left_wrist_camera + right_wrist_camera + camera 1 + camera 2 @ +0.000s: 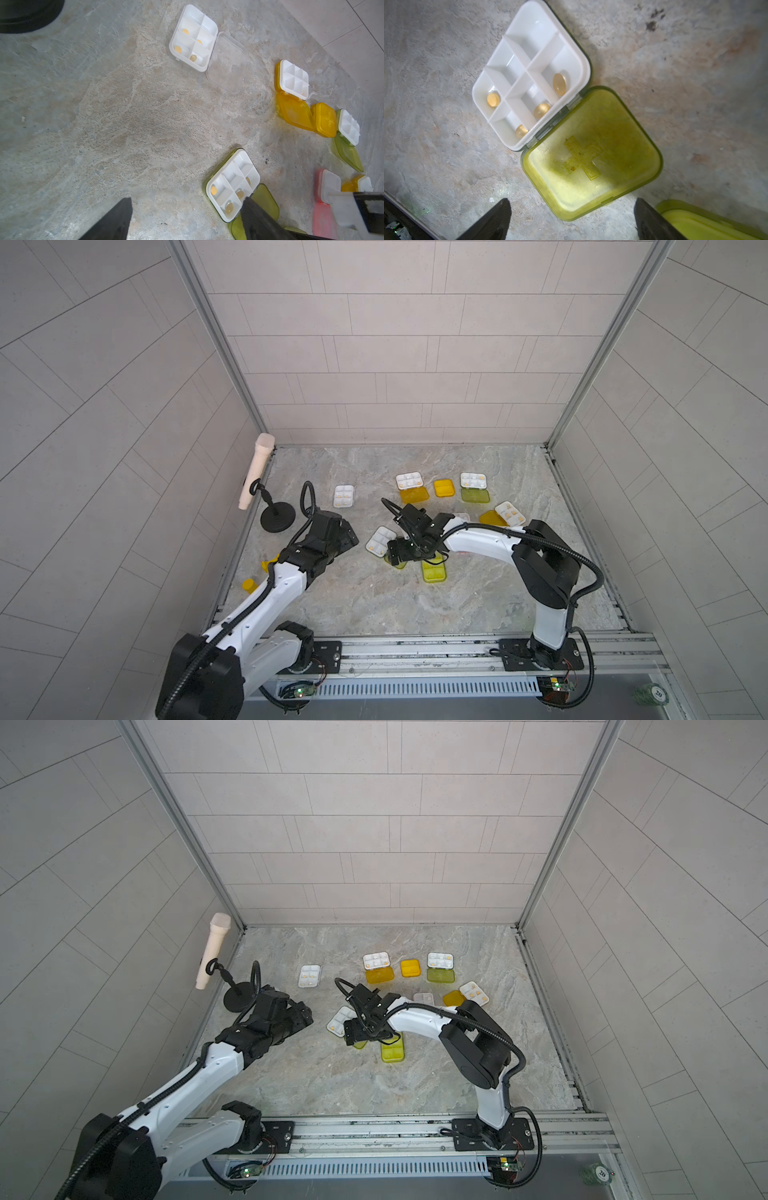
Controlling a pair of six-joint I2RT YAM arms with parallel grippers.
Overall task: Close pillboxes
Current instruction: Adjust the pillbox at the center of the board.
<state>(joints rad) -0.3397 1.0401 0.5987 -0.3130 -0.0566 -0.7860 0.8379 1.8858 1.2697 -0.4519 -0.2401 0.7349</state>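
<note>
**Right gripper over a flat-open lid, left gripper waiting at the tray**

The box being worked on is the open yellow-green pillbox (380,541), near the middle of the tabletop (374,605). Its white tray holds four amber pills (559,84). Its lid (591,153), marked with a raised cross, lies flat on the stone on the side toward the near edge.

The right gripper (571,207) hangs low over the lid's free edge. Its fingers are spread wide, one to either side of that edge, and it holds nothing. This looks like a set-up to catch the lip and swing the lid over on its hinge.

The left gripper (186,209) faces the same tray from the left-edge side, with its fingers apart and empty. In both top views it is near the box but not touching it. It is probably placed there to brace the tray, since so light a case would likely skid under a sideways push.

Two boxes look finished. A shut yellow-green pillbox (434,572) lies just beside the right gripper toward the near edge, and a shut orange pillbox (443,488) sits in the row by the far edge.

The others lie open with their lids folded flat:
- an orange-lidded pillbox (409,480) and a green-lidded pillbox (473,480), on either side of the shut orange one
- a clear-lidded pillbox (344,495), further toward the left edge
- a tilted orange pillbox (510,513), toward the right edge

A pink pillbox (324,218) is largely hidden behind the right arm. By this count, most of the closing remains to be done.
</note>
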